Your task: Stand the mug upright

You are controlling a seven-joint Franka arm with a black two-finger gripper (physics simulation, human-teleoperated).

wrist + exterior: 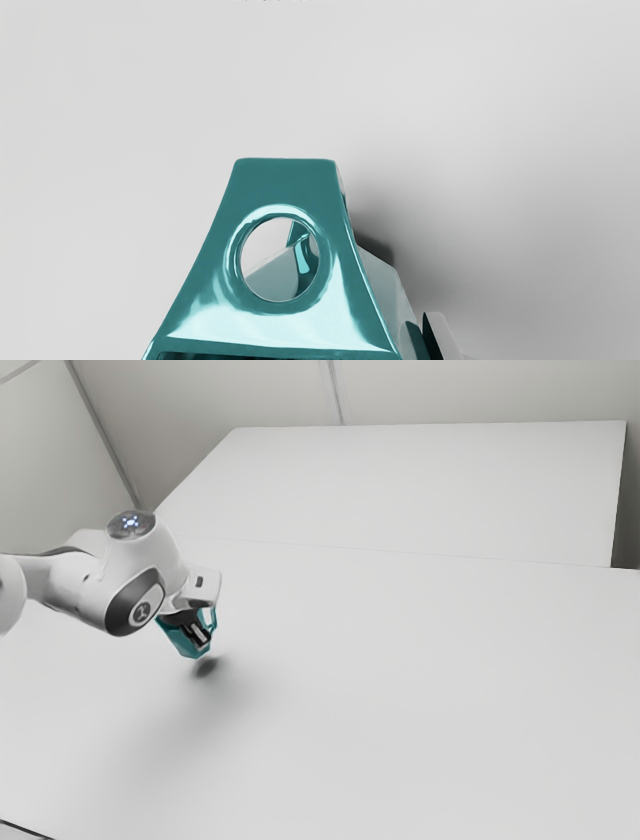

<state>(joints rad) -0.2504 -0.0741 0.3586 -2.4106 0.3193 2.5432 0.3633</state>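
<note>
Exterior view, left to right. My arm [70, 585] comes in from the left, hand angled down toward the table [400, 660]. Next, the mug [185, 643]: teal, at the hand, tilted, lowest part just over the tabletop. Not standing on its base. Gripper [198, 632] is pinching the mug's body, one finger [445, 335] against its side in the wrist view. The other finger's contact is hidden behind the mug; going by the mug hanging off the table, I judge the grip is closed on it. Handle [213, 619] sits on the exterior view's right side of the gripper. Further right and lower, a small dark shadow [206, 667] on the table, a bit apart from the mug, so I read a small clearance.

Wrist view: broad teal face [285, 185] with a round hole, mug body seen through it; probably the handle. Why this hold, my guess: a body pinch leaves the handle out of the fingers and lets a turn of the wrist swing the whole mug. Low carry makes sense too, short drop if it slips. Mouth direction: can't tell.

What's left, as I judge it: level the mug so the base faces down, seat it, only then let go. Risks: smooth sides could slide in the pads, handle or base edge could catch the table mid-turn, early release could tip it over.
</note>
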